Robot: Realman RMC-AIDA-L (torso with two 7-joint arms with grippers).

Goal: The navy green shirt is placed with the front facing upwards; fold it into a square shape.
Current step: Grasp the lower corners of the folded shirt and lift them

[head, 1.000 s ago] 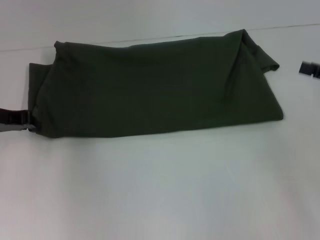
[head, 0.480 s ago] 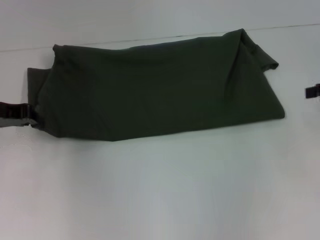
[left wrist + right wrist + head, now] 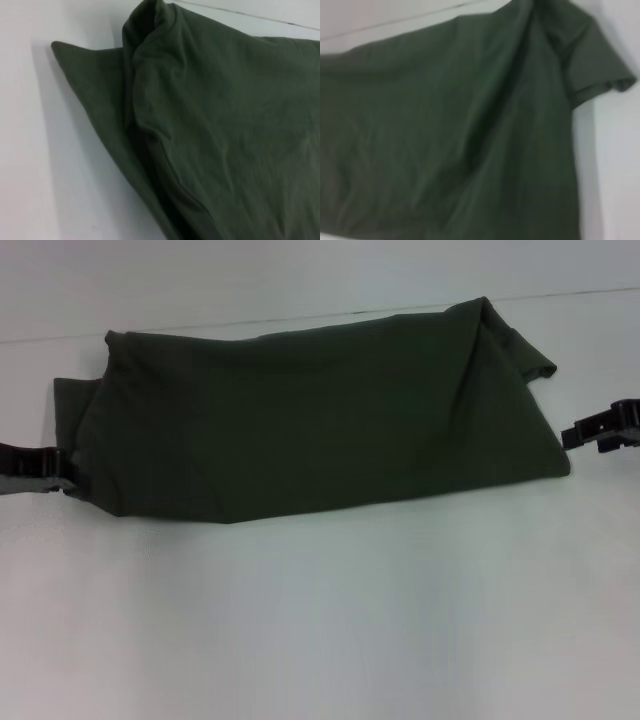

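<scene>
Here, the scene in parts.

Navy green shirt (image 3: 310, 425): lies on the white table (image 3: 320, 620), already folded lengthwise into a long band running left to right; no lettering shows on the upper face.
Right end: one short sleeve (image 3: 525, 355) sticks out past the band's edge, with a diagonal crease beside it.
Left end: layers are stacked unevenly, a lower ply jutting out beyond the upper one, as the left wrist view shows.
Left pincer (image 3: 40, 475): a little above the table, touching the band's left near corner; whether it grips cloth or merely rests against it, I cannot tell.
Right pincer (image 3: 600, 430): just beside the right near corner, apart from the cloth; its fingers read as parted, holding nothing.
Handling: soft, light, limp cotton, likely to sag and drag rather than keep shape; plies may slip apart.
Hold points: judged best at the end corners, pinching all layers together.
</scene>
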